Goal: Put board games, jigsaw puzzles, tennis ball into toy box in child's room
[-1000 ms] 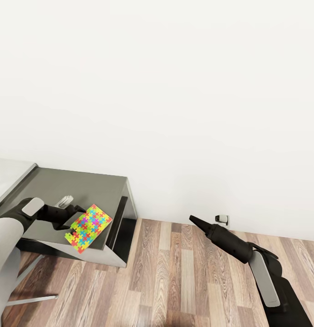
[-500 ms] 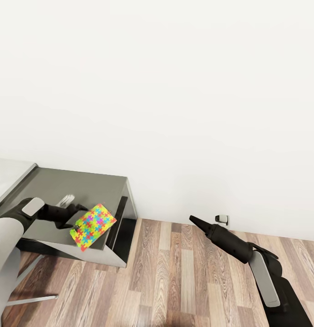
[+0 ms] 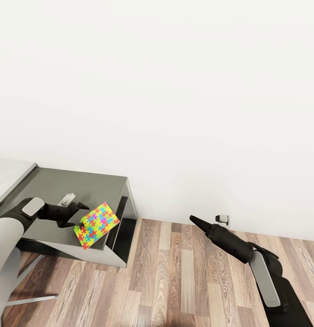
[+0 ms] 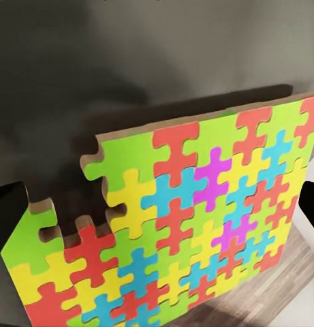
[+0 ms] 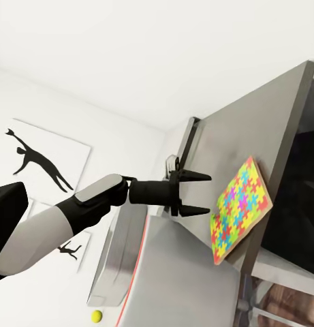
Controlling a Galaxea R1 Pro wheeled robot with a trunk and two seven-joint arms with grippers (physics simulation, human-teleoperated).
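Observation:
One jigsaw puzzle [image 3: 97, 225], a thin square of bright interlocking pieces, lies about flat at the front corner of a low dark grey cabinet [image 3: 91, 187]. My left gripper [image 3: 81, 212] is open right behind it, fingertips at the puzzle's edge. In the right wrist view the left gripper [image 5: 206, 195] has its jaws spread beside the puzzle [image 5: 241, 206]. The puzzle [image 4: 191, 218] spans the left wrist view between two dark fingers [image 4: 7, 204]. My right gripper [image 3: 193, 220] is open and hangs over the wood floor. A tennis ball [image 5: 97, 315] shows far off by the table [image 5: 170, 272].
The table's light grey top [image 3: 7, 175] adjoins the cabinet on the left. A white wall rises behind, with a socket [image 3: 222, 219] low down. Wood-plank floor [image 3: 175, 281] lies in front. Black silhouette pictures [image 5: 37, 160] hang on the wall.
The puzzle lay nearly flat on the cabinet a second ago; it has shifted slightly right. The left gripper edged right with it. The right arm is still.

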